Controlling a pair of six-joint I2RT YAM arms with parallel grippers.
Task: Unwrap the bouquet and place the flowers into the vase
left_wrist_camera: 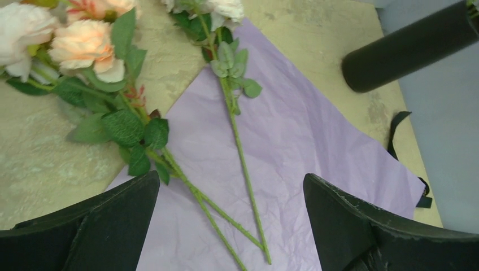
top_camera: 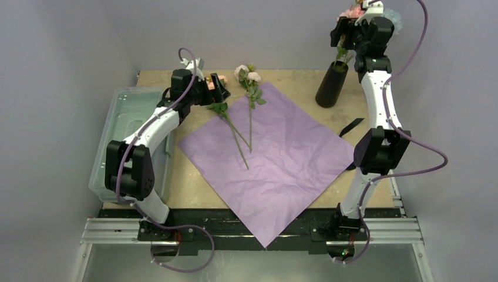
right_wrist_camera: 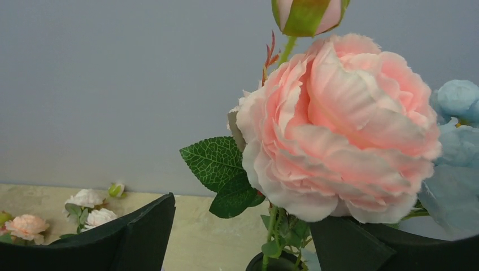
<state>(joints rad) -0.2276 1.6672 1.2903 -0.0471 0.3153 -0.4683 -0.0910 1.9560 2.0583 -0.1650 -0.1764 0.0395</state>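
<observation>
The lilac wrapping paper (top_camera: 276, 158) lies spread flat on the table. Three loose flowers (left_wrist_camera: 237, 141) rest on it, their stems crossing near the cut ends, with peach blooms (left_wrist_camera: 85, 45) off the paper's edge. My left gripper (left_wrist_camera: 231, 186) hovers open above those stems and holds nothing. The black vase (top_camera: 332, 85) stands at the back right with flowers in it. My right gripper (right_wrist_camera: 243, 220) is high above the vase rim (right_wrist_camera: 277, 262). Its jaws stand wide apart either side of the stem of a big pink rose (right_wrist_camera: 339, 130), beside a pale blue bloom (right_wrist_camera: 457, 147).
A black ribbon (top_camera: 351, 126) lies on the table just right of the paper, near the vase. A clear plastic bin (top_camera: 120, 135) sits along the left edge beside my left arm. Grey walls close in the back and both sides.
</observation>
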